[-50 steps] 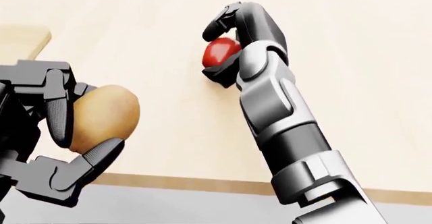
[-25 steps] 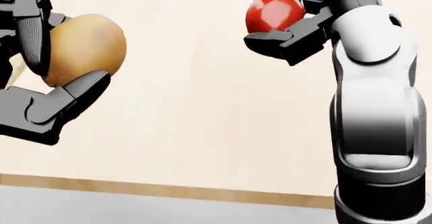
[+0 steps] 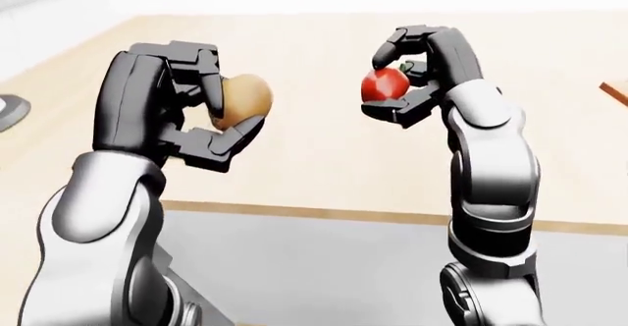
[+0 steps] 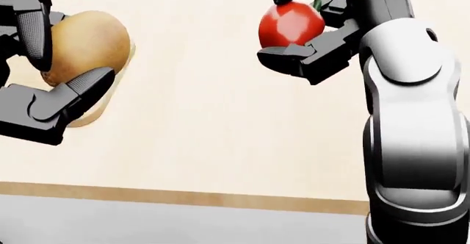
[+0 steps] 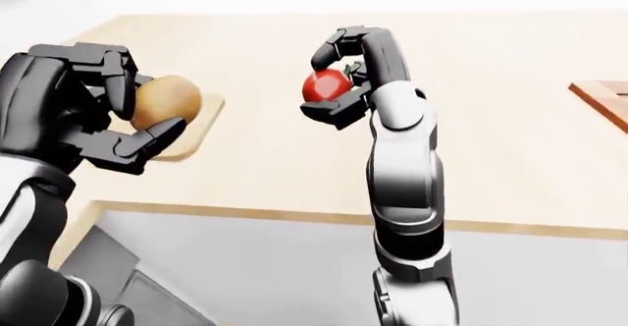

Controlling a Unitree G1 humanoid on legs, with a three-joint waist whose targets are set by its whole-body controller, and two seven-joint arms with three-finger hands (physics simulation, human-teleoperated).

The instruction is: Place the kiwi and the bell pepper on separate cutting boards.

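The left hand (image 3: 186,112) is gripping the kiwi (image 3: 242,99) and the right hand (image 3: 417,72) the bell pepper (image 3: 385,84), fingers closed, both raised above the bench (image 4: 220,134) probably for carrying to separate boards.

Over the last second both arms lifted. The right hand (image 4: 304,37) raised the bell pepper (image 4: 291,24) off the desk (image 4: 220,139), where it had rested a second ago. The left hand (image 4: 44,67) carried the kiwi (image 4: 86,45) upward. A pale cutting board (image 4: 110,103) has come into sight behind the left hand.
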